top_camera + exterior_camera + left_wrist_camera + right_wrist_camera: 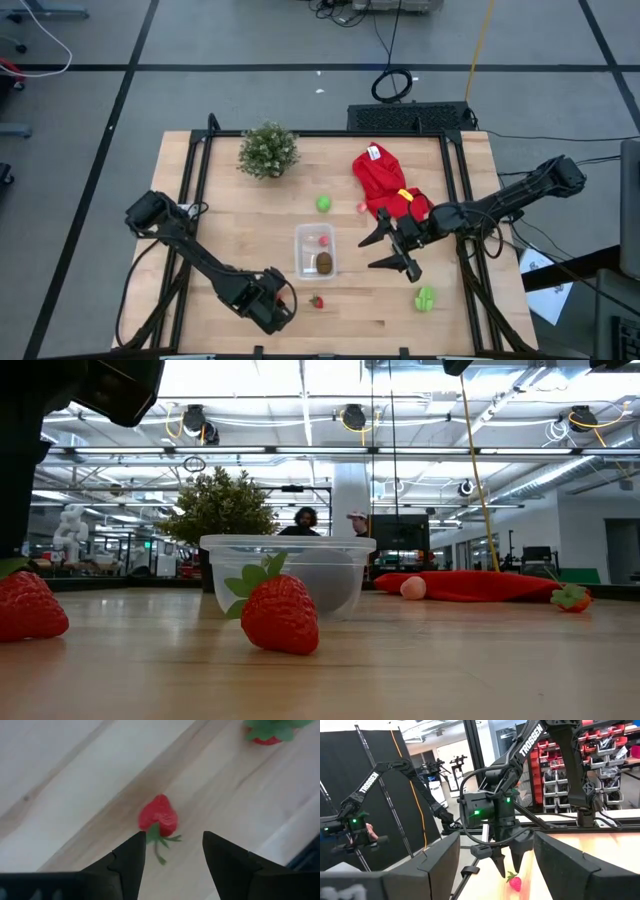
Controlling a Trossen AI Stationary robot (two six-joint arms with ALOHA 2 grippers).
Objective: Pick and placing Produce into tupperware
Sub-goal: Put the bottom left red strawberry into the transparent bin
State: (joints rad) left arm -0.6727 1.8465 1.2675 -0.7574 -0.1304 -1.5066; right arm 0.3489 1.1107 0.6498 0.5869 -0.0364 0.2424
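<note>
The clear tupperware (316, 250) (287, 567) sits mid-table and holds a brown oval (325, 263) and a small pink piece (323, 240). My left gripper (272, 306) (172, 842) (509, 865) is open near the table's near edge. It points down just above a red strawberry (159, 817) (515, 882) (30, 605) that lies on the wood, without touching it. A second strawberry (317, 301) (280, 615) (270, 732) lies near the tub. My right gripper (395, 247) (497, 840) hovers open to the right of the tub.
Loose on the wood are a green piece (323, 203), a small pink piece (361, 207) (412, 588) and another green piece (425, 298). A red cloth (388, 188) (470, 586) lies just right of centre towards the back and a bushy plant (268, 150) just left of it. Two people show in the room beyond.
</note>
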